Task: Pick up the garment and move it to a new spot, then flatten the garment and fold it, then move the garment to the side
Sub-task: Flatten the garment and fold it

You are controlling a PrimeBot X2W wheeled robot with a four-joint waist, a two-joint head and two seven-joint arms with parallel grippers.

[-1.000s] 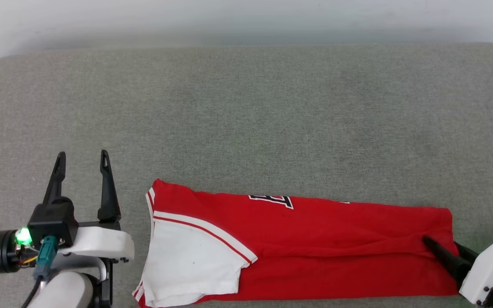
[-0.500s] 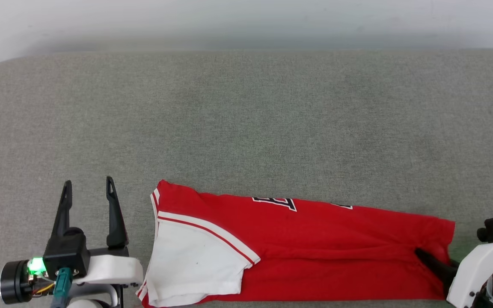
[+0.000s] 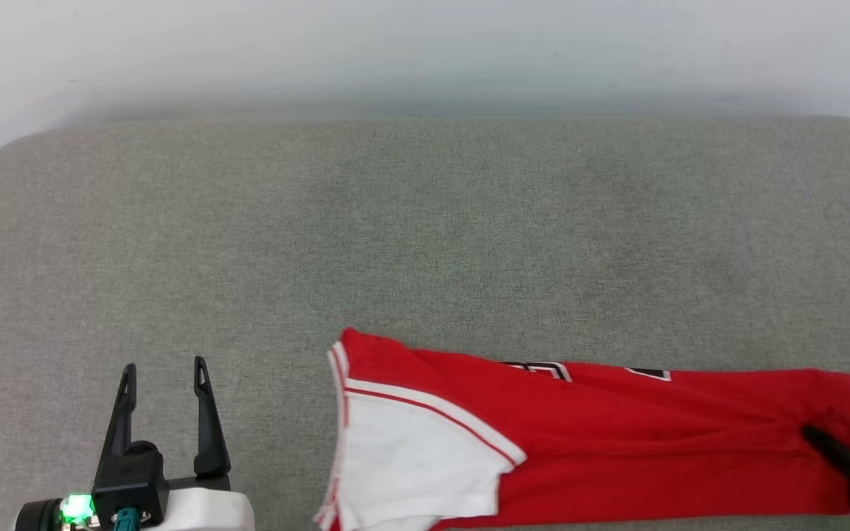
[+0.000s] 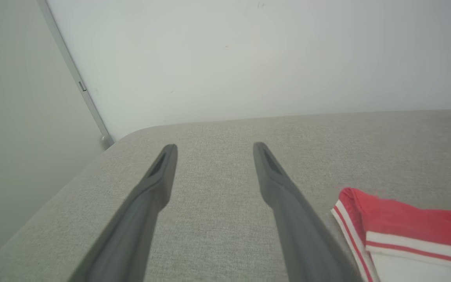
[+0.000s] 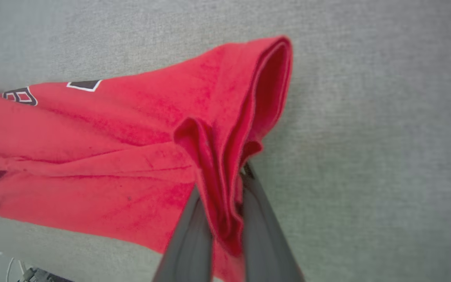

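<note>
Dragging rightward | right gripper [image 5: 228, 184] pinches the bunched hem of the garment [image 3: 617, 442], a folded strip along the near edge of the grey surface [image 3: 425, 221] | gap to spread, empty left gripper [image 3: 164, 366] has widened | move-aside likely underway

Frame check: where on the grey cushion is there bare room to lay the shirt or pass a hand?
The far band of the grey cushion, from the wall to the garment, is bare. So is the strip between the open left gripper and the garment's sleeve end. Crowded: the near right, where the right gripper pinches the hem.
</note>
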